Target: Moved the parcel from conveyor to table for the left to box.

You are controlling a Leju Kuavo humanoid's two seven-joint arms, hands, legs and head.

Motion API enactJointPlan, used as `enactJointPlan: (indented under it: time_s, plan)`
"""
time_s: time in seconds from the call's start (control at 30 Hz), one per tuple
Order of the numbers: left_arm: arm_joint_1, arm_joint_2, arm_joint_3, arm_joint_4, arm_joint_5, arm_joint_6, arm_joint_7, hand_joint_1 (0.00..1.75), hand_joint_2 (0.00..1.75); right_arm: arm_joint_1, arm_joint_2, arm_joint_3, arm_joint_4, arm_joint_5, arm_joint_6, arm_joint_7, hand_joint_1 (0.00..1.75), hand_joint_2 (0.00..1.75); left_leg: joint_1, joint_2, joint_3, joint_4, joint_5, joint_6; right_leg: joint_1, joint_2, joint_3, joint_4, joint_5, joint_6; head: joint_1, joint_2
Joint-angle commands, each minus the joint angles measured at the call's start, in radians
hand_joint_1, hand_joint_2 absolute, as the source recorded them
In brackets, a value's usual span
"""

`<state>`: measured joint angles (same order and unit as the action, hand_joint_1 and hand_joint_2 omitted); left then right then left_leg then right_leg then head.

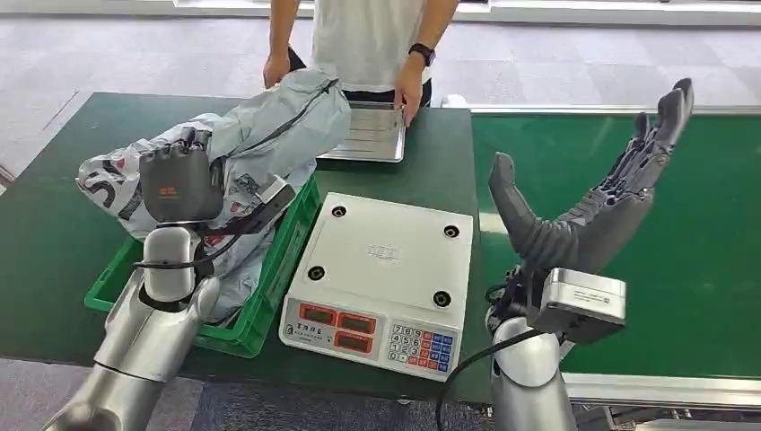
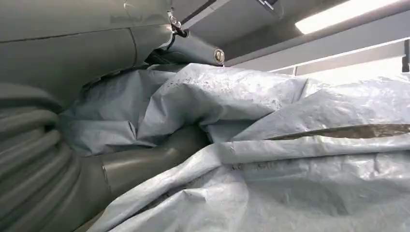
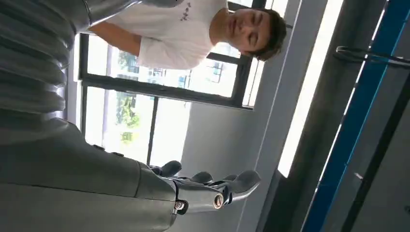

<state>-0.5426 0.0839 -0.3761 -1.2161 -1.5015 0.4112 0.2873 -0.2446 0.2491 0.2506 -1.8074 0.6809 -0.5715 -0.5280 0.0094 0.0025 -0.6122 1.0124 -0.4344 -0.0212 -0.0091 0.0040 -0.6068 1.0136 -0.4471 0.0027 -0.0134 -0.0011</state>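
Right hand [image 1: 588, 202] is up over the green conveyor [image 1: 682, 224], palm raised, fingers [image 1: 660, 126] spread wide, thumb out to the side, nothing in it. Wrist cam agrees: fingers [image 3: 227, 186] stretched out against the ceiling, no contact w/ anything.

Left hand [image 1: 184, 180] is buried in the grey parcel [image 1: 269, 126]. From the head view the back of the hand hides the fingers, so can't see the grip there. Left wrist cam is closer: crinkled grey plastic [image 2: 270, 145] bunched tight against the thumb [image 2: 140, 164], another finger [image 2: 193, 48] lying over the far side of the bag, so it's holding the parcel, clamped between them.

Parcel sits partly in the green crate [image 1: 260, 305] at the near-left part of the dark green table [image 1: 54, 224], its upper end sticking up and over the crate's far edge.

A scale [image 1: 381, 278] w/ red displays and a keypad stands just beside the crate, at the table's near edge. A metal tray [image 1: 368, 135] lies at the far edge, a person's hand [image 1: 408, 90] resting on its corner; the person [image 1: 363, 40] stands right behind the table, white shirt, dark watch.

Grey floor beyond; big windows and strip lights show in the right wrist cam.
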Motion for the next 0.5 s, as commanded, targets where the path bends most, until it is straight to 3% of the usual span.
enactJointPlan:
  time_s: [0.03,0.5]
  plan:
    - [-0.054,0.042,-0.071,0.023,-0.069,-0.010,0.037,1.75,1.75,-0.013,-0.002,-0.035,0.006,0.000,0.003,0.001,0.00,1.75,0.001,-0.001,0.001,0.000,0.000,0.001,0.001,-0.002,0.002,-0.001,0.000,0.000,0.000,0.000]
    - [-0.068,0.069,-0.095,0.029,-0.069,-0.024,0.092,1.75,1.75,-0.014,0.000,-0.034,0.006,0.001,0.005,0.001,0.00,1.75,0.001,-0.002,0.002,-0.001,0.000,0.001,0.001,-0.002,0.003,-0.001,-0.001,0.000,0.000,0.000]
